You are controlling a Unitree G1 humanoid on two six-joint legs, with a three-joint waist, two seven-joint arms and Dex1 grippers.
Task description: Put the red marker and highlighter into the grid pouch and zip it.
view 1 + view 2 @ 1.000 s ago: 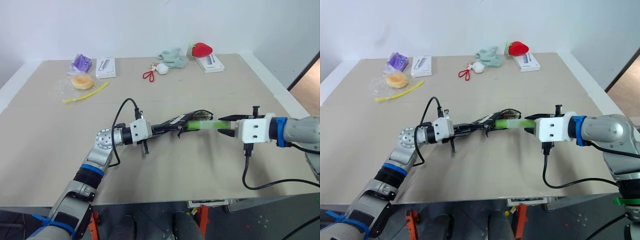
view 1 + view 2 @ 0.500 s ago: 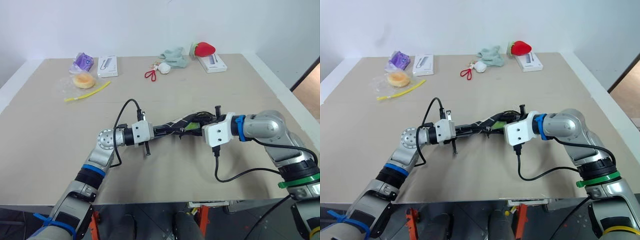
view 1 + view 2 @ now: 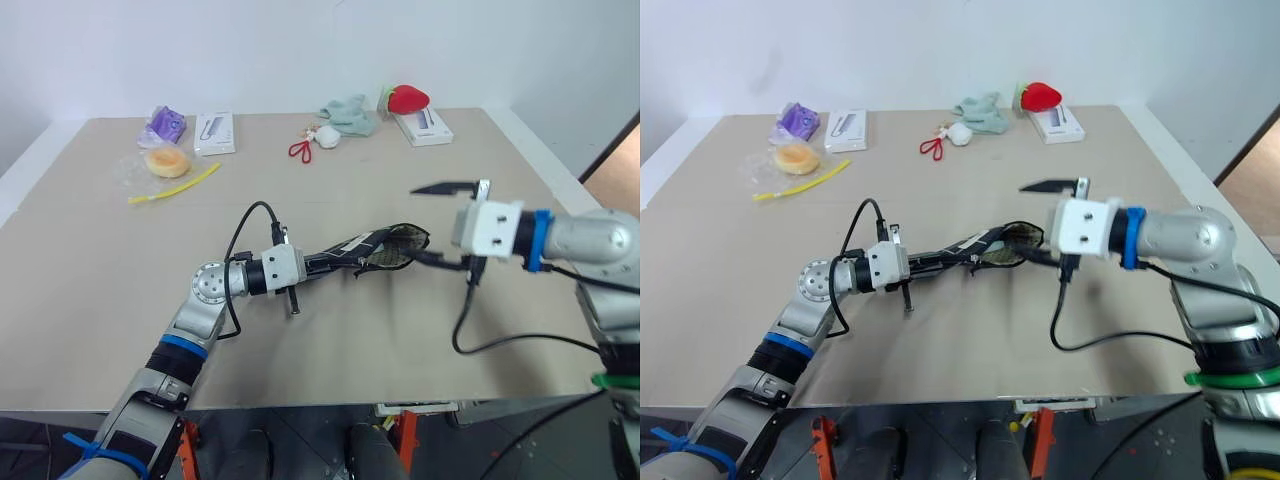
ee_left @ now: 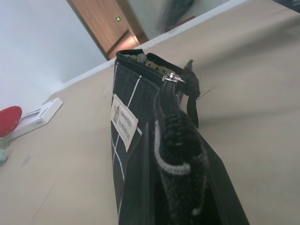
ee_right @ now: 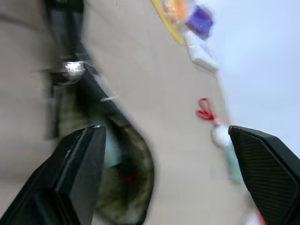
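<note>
Both grippers we see: left gripper point(image 3: 318, 263) clamped on the grid pouch point(image 3: 385, 247); right gripper point(image 3: 432, 222) spread wide, empty, beside the pouch's open mouth.

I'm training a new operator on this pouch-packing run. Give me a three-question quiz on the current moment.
1. True or false: the left gripper is shut on the grid pouch.
2. The right gripper is: A) clamped on the highlighter, B) open and holding nothing, C) pulling the zipper cord.
3. Fill in: the mouth of the pouch is ____ (open or zipped).

Key
1. True: it holds the pouch by one end, above the table.
2. B: its fingers stand wide apart beside the pouch's mouth.
3. Open: the right wrist view looks into it, with something light green and a bit of red inside.
</note>
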